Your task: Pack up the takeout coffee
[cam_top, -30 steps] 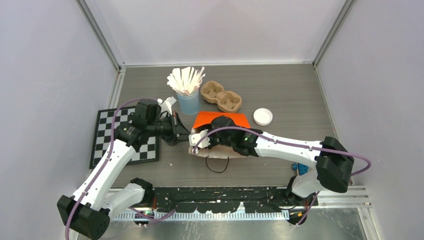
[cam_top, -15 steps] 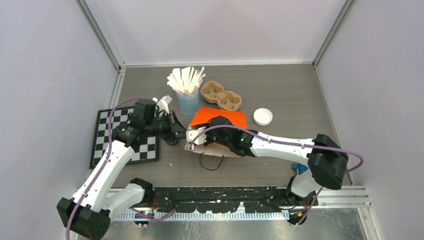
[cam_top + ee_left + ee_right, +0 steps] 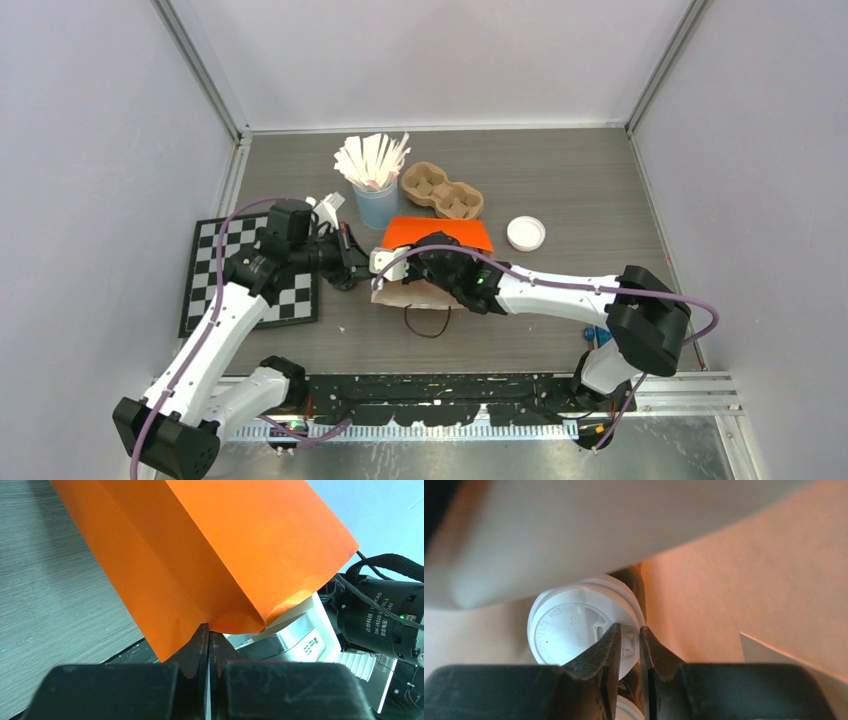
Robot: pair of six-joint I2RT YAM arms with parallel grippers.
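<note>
The right gripper is clamped on the rim of the white lid of a coffee cup, whose dark wall shows just behind the lid. Pale, orange-tinted paper walls surround it, so the cup is inside the bag. To my eye the gripper has only just closed on it, already standing there. A lid-edge grip is thin, so any move should be slow and straight, and the gripper should open only once the cup is bearing on something. A sliver of another white round edge shows below the fingers. It is too little to identify.

In the left wrist view, the left gripper has its fingers pressed together on a lower fold of the orange bag. The bag rises tilted away from the camera. This pinch is what holds the mouth open. It should stay fixed while the other arm works, since a tug could close the paper against the cup.

From above, the bag sits mid-tabletop, its loop handle trailing toward the arms. The right arm reaches low from its base leftward, with its wrist buried at the bag's mouth. The cup is hidden there. The left arm is bent at the elbow, and its forearm crosses a corner of the chessboard mat to meet the bag's left edge. Behind the bag stand a light-blue cup of white sticks and a pulp cup carrier. A loose white lid lies well apart to the right.
</note>
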